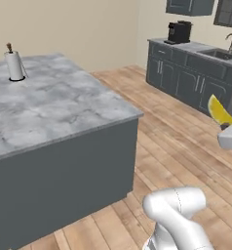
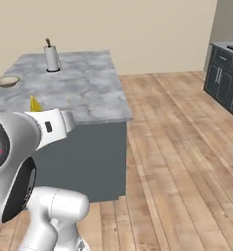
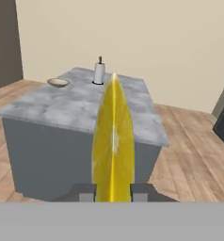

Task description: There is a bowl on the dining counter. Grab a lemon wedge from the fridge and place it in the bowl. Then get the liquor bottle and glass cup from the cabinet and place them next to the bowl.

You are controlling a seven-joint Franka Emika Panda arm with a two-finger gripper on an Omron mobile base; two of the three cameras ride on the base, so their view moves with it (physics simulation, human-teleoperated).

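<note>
Lemon wedge [image 3: 113, 141] pinched upright between the two dark finger tips of the gripper [image 3: 113, 192], jaws closed on its lower end; also visible as a yellow sliver above the white hand in the right base view [image 2: 35, 103] and at the right edge of the left base view [image 1: 219, 111]. Carried in the air, short of the dining counter [image 3: 67, 106]. Bowl [image 3: 58, 82] resting at the left edge of the marble top, near the paper-towel roll [image 3: 99, 73]. Probably mid-carry toward the bowl. Best to bring the base closer, keep the pinch firm, lift over the counter edge, hold directly above the dish, lower before letting go
</note>
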